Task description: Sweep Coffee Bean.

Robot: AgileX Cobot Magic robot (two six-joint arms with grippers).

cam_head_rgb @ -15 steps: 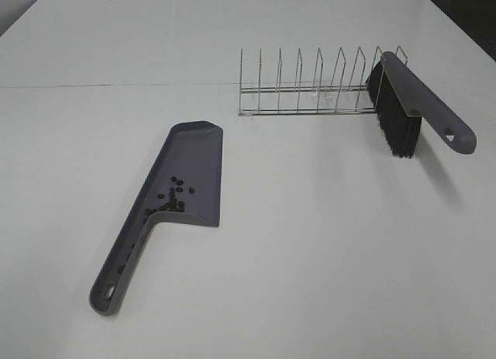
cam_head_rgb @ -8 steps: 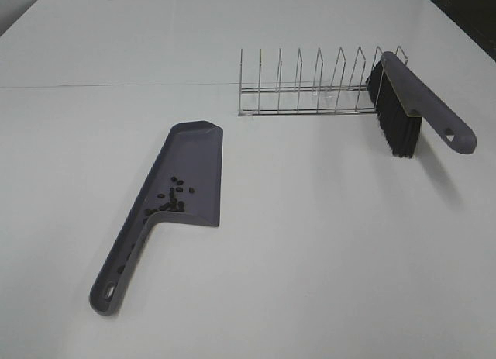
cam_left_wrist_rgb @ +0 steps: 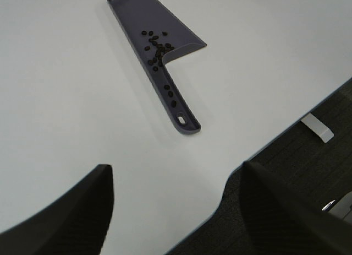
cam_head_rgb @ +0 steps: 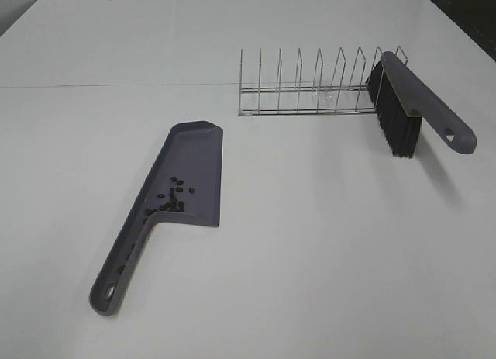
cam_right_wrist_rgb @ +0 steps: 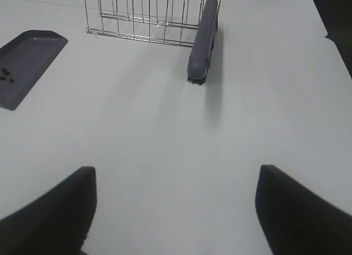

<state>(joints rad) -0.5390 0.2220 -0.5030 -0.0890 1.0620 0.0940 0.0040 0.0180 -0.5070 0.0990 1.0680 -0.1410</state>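
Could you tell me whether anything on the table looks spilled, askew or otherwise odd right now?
Nothing is spilled: the beans all lie in the dustpan, some down its handle channel, none visible on the table. The one oddity is the brush, propped at a slant against the end of the wire rack.

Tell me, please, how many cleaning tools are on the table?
2: the purple dustpan lies at the left with coffee beans inside; the brush leans in the wire rack at the right.
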